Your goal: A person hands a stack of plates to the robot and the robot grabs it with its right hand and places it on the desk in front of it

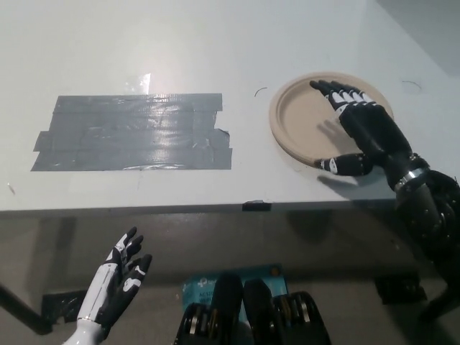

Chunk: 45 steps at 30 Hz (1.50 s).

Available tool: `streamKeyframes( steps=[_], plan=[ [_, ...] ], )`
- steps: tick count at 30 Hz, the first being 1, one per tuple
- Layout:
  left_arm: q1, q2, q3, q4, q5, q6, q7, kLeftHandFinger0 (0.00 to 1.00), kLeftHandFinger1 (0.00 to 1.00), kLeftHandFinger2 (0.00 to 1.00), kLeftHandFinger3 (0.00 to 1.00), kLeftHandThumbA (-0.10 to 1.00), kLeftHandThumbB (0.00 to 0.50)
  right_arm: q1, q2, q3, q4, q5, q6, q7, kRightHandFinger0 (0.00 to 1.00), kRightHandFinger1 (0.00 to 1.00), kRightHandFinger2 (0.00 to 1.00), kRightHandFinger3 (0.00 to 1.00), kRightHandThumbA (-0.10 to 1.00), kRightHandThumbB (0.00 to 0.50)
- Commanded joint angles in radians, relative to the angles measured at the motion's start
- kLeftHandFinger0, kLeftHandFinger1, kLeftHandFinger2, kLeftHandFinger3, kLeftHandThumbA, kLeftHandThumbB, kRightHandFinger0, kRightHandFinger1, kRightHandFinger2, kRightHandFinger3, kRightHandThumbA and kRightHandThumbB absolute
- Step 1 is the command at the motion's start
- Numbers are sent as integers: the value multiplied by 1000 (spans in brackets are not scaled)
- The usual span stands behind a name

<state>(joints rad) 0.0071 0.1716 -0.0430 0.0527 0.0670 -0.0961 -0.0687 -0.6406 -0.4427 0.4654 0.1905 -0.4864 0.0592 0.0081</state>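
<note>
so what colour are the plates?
The plates are plain light tan, no pattern; the head view shows them best.

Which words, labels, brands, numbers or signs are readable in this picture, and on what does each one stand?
No text can be read.
Blue object below the desk edge: it carries a white mark, too blurred to read.
Grey tape patch, stack of plates and desk: no print visible.

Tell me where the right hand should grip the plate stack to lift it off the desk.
Take the plate stack by its raised rim on the near right edge, coming from the robot's right, where the open right hand hovers. It lies flat on the desk, so only the rim offers purchase.
</note>
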Motion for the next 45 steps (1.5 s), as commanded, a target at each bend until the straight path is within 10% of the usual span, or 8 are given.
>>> streamKeyframes(
  steps=[1,13,27,45],
  plan=[
    [-47,21,5,-13,-8,-32,-21,966,1000,1000,1000,770,205,-118,-159,-296,-602,1312,337,550,1000,1000,1000,1000,1000,500],
    [-1,12,-5,-29,-14,-43,-26,1000,1000,1000,1000,977,249,58,-259,-344,-936,1270,117,136,1000,1000,1000,1000,1000,500],
    [15,22,-6,-18,-69,-75,-66,1000,1000,1000,1000,1000,306,575,-66,-272,-987,1035,-9,4,1000,1000,1000,1000,1000,500],
    [16,12,2,-5,-78,-105,-75,1000,1000,1000,1000,1000,300,675,236,-352,-473,770,37,94,1000,1000,1000,1000,1000,229]
  ],
)
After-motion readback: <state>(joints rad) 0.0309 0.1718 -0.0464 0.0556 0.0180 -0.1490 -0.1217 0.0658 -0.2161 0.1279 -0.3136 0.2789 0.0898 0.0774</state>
